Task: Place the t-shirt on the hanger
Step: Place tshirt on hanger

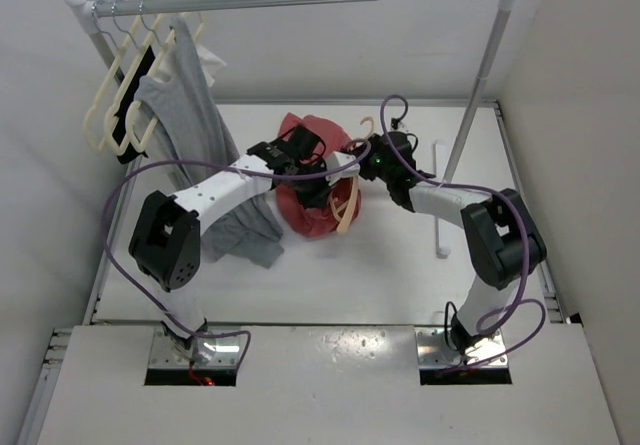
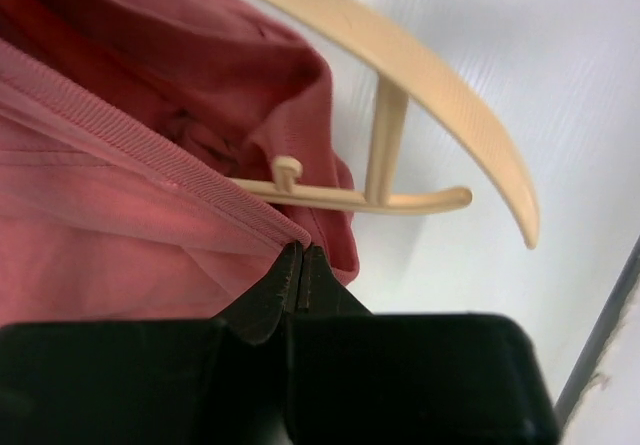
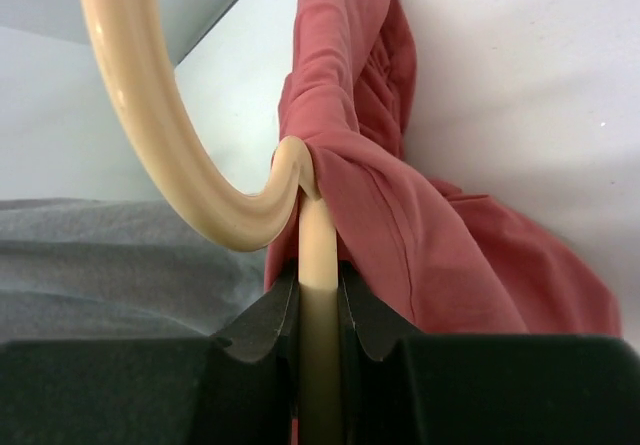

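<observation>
1. Our left gripper (image 2: 300, 265) has its jaws pressed together on the ribbed edge of the coral-red t-shirt (image 2: 120, 195), pinching just a thin fold of cloth at the very tips.
2. Our right gripper (image 3: 318, 275) is clamped on the straight stem of the tan plastic hanger (image 3: 150, 135), just below where the hook curves away. The jaws sit narrow around that thin rod.
3. The t-shirt hangs bunched between our two grippers over the middle of the white table (image 1: 380, 265). It is draped against the hanger's stem, with the grey garment (image 1: 190, 95) lying just to its left.
4. In the left wrist view, one curved shoulder and the end of the lower bar stick out bare from the cloth. The other end runs into the folds, and we cannot tell how far in it reaches.
5. We judge the shirt to be light, soft and limp. It will sag and fold wherever we do not hold it, and a tip pinch on one layer could slip.
6. The ribbed edge is the best place to take hold, since it is thicker and holds an opening's shape.
7. The hanger looks stiff, smooth and light. We think it could twist in the jaws if the cloth drags, so a hold near the hook's base suits it.
</observation>
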`<act>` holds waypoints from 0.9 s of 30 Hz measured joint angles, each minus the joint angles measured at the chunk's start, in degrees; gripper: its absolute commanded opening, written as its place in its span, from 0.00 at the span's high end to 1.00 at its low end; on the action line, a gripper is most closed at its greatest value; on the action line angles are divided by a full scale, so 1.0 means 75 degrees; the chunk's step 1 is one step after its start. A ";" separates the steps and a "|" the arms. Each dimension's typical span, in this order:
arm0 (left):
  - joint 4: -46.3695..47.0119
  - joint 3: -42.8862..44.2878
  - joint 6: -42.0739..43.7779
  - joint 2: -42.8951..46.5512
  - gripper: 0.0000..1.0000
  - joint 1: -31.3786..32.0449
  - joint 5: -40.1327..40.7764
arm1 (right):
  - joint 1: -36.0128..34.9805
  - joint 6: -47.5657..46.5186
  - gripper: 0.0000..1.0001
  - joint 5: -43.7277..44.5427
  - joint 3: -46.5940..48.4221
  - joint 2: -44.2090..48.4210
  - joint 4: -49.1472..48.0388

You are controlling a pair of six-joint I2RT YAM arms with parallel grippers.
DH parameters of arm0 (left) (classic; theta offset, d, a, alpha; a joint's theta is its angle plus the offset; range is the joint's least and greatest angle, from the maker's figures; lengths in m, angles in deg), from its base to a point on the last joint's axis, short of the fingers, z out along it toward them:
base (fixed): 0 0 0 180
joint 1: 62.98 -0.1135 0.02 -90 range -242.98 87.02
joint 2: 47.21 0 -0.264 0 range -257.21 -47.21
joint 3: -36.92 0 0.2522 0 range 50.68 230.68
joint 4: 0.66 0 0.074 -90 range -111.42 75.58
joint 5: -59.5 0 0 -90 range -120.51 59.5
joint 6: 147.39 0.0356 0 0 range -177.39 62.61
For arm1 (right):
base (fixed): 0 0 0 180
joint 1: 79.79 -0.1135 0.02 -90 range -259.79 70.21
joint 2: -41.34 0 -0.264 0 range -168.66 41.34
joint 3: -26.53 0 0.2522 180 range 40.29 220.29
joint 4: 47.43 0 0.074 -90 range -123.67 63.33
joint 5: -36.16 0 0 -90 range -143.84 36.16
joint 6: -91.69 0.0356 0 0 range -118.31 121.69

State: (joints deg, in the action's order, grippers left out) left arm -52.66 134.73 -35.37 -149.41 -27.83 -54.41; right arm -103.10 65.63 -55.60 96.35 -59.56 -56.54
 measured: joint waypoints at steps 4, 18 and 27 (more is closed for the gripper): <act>-0.0128 -0.0321 0.0621 0.0154 1.00 -0.0009 -0.0038 | 0.0000 0.0230 1.00 -0.0192 0.0012 -0.0166 -0.0227; -0.1011 0.1265 0.1195 0.0405 0.36 -0.1020 -0.1131 | 0.0000 -0.2492 1.00 -0.2643 -0.0743 -0.0064 -0.1416; -0.0428 0.0772 0.3893 0.0918 0.19 -0.1151 -0.0274 | 0.0003 -0.3724 1.00 -0.4097 -0.0731 0.0463 -0.1052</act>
State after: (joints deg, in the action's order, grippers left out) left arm -55.87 140.52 -6.17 -142.52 -36.46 -56.46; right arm -103.08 37.70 -86.33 90.86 -56.09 -64.43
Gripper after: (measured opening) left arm 0.787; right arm 0.153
